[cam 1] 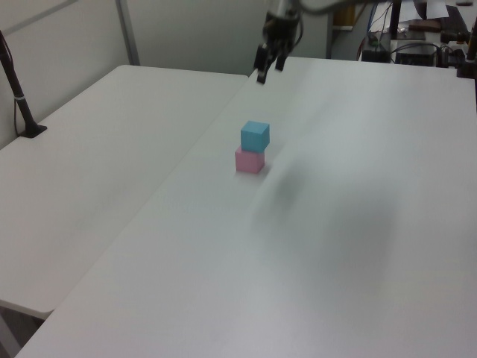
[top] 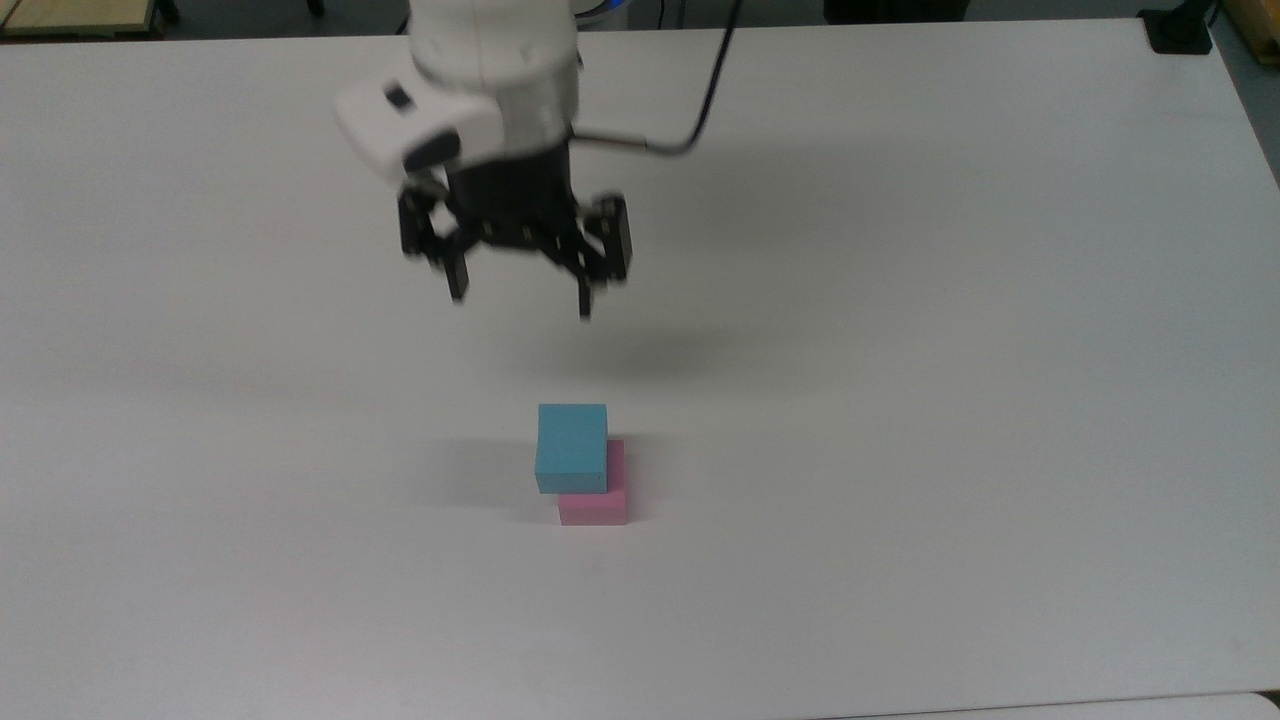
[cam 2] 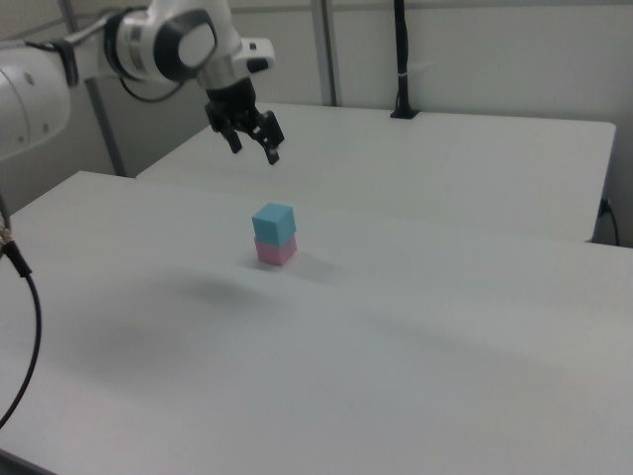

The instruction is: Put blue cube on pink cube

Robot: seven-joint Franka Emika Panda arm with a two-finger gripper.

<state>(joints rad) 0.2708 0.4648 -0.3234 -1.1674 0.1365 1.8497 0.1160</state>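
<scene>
The blue cube (top: 571, 447) rests on top of the pink cube (top: 598, 500) on the white table, set a little toward the top view's left so a strip of pink shows on the right. The same stack stands mid-table: blue cube (cam 1: 255, 135) over pink cube (cam 1: 250, 159), and blue cube (cam 2: 274, 223) over pink cube (cam 2: 276, 249). My gripper (top: 521, 305) hangs open and empty, well above the stack and farther back. It is near the top edge of the left view (cam 1: 269, 69) and up and left of the stack in the right view (cam 2: 255, 152).
A dark cable (top: 690, 110) loops off the wrist. A black post (cam 1: 18, 97) is clamped to the table at the left view's left. Another black post (cam 2: 401, 59) stands at the table's far edge in the right view. A seam (cam 1: 186, 156) joins two tabletops.
</scene>
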